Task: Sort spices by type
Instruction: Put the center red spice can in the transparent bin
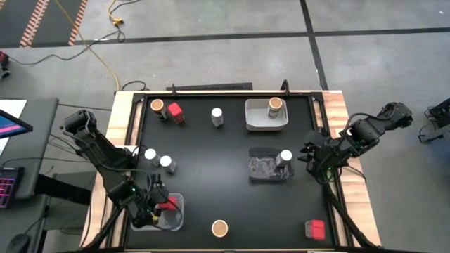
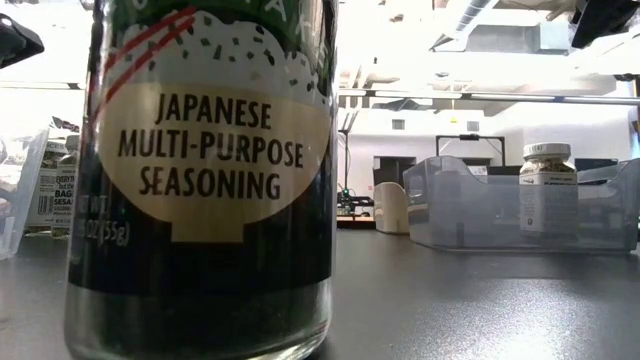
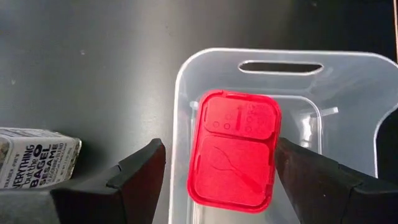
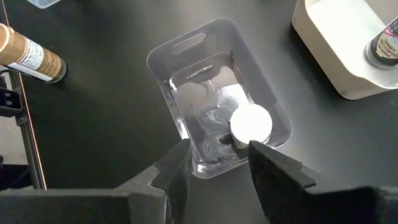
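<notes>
A red boxy spice (image 3: 235, 152) stands in a clear tray (image 3: 186, 81) at the table's near left corner (image 1: 174, 219). My left gripper (image 3: 221, 165) hangs over it, open, one finger on either side of the box. My right gripper (image 4: 219, 155) hovers open above a second clear tray (image 4: 163, 56) at the table's right (image 1: 254, 169), with nothing between its fingers. A white-lidded jar (image 4: 251, 123) stands in that tray. A cork-topped jar (image 1: 275, 107) stands in the white tray (image 1: 254, 121) at the far side. My left gripper comes from above, slanting down, with the red box's lid between its fingers. One finger (image 3: 301, 168) meets the box's side edge (image 3: 276, 149) in the picture, and I cannot tell whether it touches. A strip of tray shows between the other finger (image 3: 143, 171) and the box.
Loose on the table stand a cork-topped jar (image 1: 157, 105), a red box (image 1: 175, 113) and a white-lidded jar (image 1: 217, 117) at the far side. Two white-lidded jars (image 1: 159, 159) stand left. A cork-topped jar (image 1: 219, 228) and a red box (image 1: 316, 229) stand near the front edge.
</notes>
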